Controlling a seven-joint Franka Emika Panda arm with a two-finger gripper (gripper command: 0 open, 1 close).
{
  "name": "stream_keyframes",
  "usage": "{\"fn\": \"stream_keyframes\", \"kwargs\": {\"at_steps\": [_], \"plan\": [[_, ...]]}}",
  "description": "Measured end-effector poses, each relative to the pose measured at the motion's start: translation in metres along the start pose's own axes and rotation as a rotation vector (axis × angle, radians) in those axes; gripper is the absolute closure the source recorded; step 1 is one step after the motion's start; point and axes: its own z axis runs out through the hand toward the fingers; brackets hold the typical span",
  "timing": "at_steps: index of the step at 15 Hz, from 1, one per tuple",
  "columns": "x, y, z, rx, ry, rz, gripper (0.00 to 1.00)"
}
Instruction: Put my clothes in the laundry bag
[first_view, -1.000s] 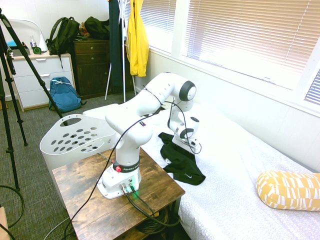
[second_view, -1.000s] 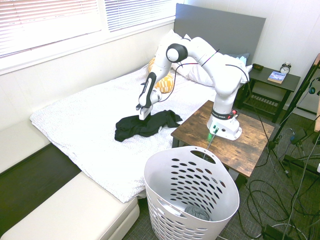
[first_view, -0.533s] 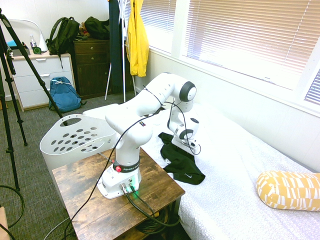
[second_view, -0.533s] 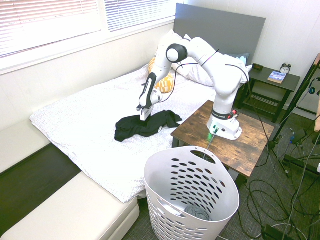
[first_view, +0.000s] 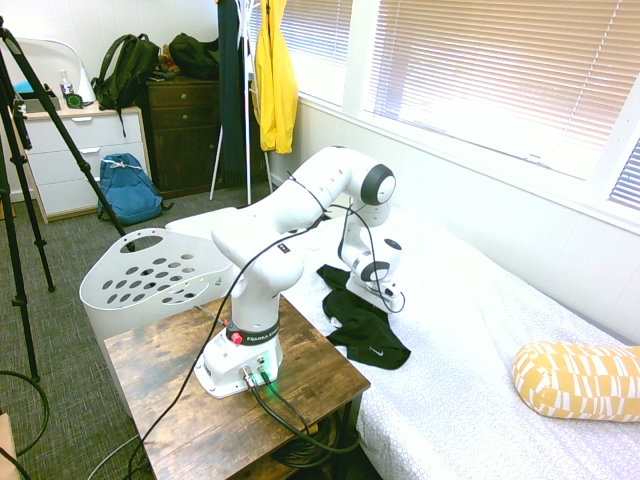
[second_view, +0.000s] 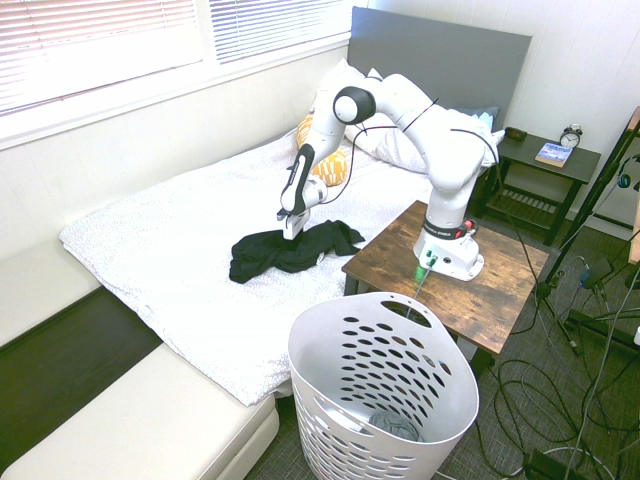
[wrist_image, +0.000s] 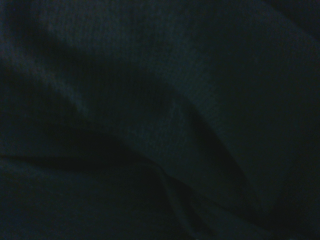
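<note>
One basket: white laundry basket (second_view: 385, 400) on the floor, near side of the wooden side table (second_view: 480, 280), with a grey item (second_view: 395, 425) in the bottom, the item visible only in the second exterior view. Black garment (second_view: 285, 250) lies crumpled on the bed (second_view: 160, 260), left of the table. Gripper (second_view: 290, 232) points down onto it; finger state: can't tell. Wrist view shows only dark fabric folds. Yellow pillow (first_view: 580, 380) sits further up the bed.
</note>
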Motion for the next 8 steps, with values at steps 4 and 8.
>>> {"fn": "stream_keyframes", "kwargs": {"at_steps": [4,8], "plan": [[0.001,-0.001,-0.001,0.007,0.000,0.010,1.00],[0.010,0.000,-0.015,0.020,0.018,0.024,1.00]]}}
